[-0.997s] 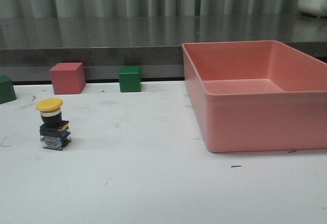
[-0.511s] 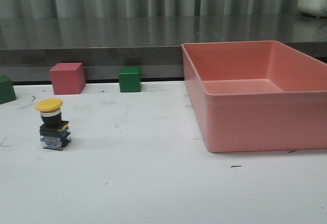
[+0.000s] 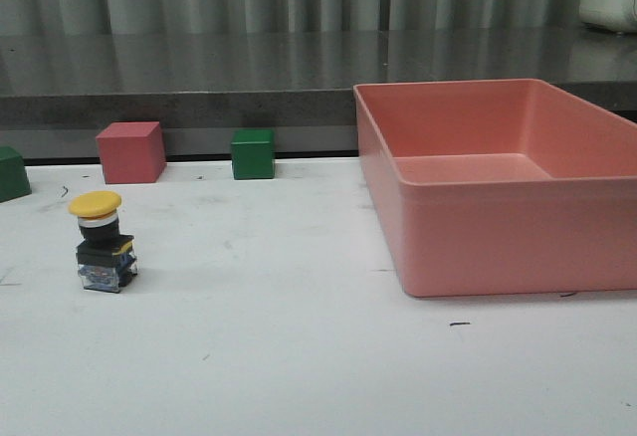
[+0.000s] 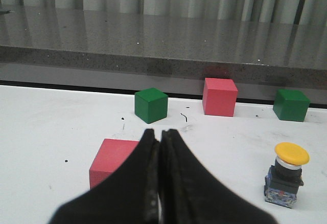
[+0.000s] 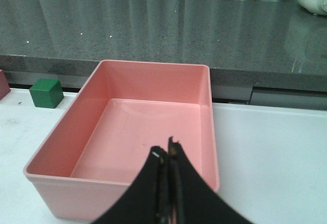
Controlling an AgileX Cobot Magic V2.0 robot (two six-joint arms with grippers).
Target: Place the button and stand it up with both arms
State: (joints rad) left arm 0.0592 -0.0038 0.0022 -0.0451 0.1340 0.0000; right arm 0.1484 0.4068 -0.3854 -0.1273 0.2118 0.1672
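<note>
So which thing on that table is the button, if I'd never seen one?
Start at the big pink bin on the right of the white table, then look across to the far left. The button stands upright there, alone, nearer than the cubes along the back edge. It alone has a round yellow cap on a black body.

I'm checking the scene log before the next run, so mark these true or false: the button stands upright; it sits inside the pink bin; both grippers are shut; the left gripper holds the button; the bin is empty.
1. The button stands upright on the table. True.
2. It sits inside the pink bin. False: it is on the table, far left of the bin.
3. Both grippers are shut. True: left gripper, right gripper.
4. The left gripper holds the button. False: it holds nothing.
5. The bin is empty. True.
</note>
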